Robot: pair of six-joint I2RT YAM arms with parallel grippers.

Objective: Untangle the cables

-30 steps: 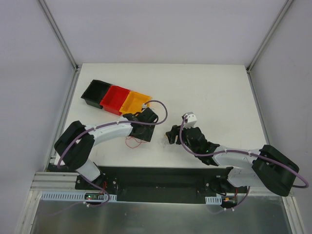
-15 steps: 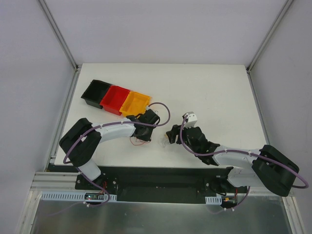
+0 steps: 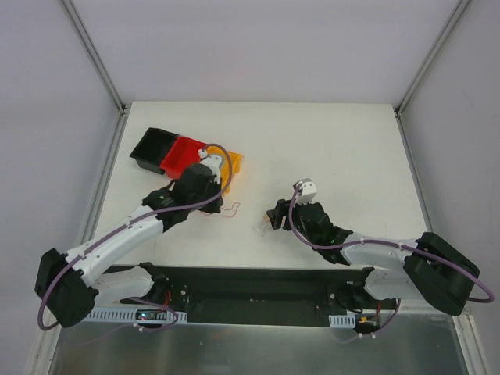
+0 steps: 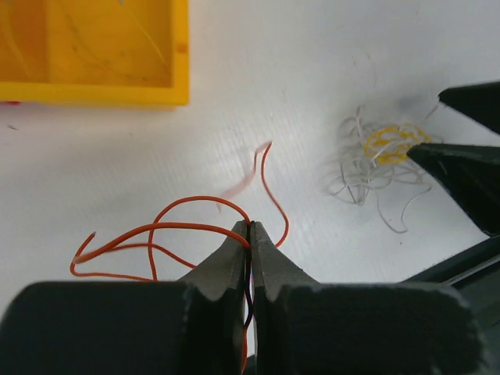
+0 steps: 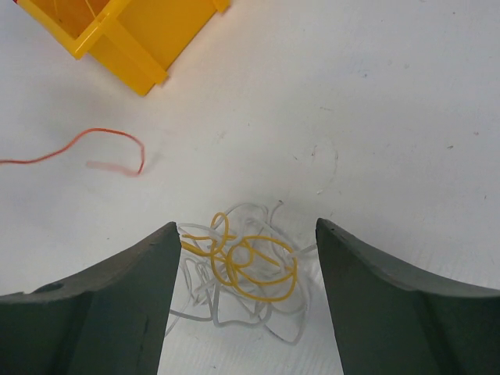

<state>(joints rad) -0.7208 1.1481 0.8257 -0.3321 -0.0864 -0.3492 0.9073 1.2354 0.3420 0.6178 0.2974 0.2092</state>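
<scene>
The cables lie in two parts. A thin orange wire loops over the white table, and my left gripper is shut on it; from above the wire trails from that gripper just below the yellow bin. A small tangle of whitish and yellow strands rests on the table between the fingers of my right gripper, which stands open around it without touching. In the top view this tangle lies left of the right gripper. In the left wrist view the tangle is apart from the orange wire.
Three joined bins stand at the back left: black, red and yellow. The yellow bin's corner is close to the orange wire's free end. The table's near edge runs just behind both arm bases.
My left gripper has shut on the orange wire and drawn it left and back toward the bins, away from the whitish tangle. The right arm has stayed put, open.
</scene>
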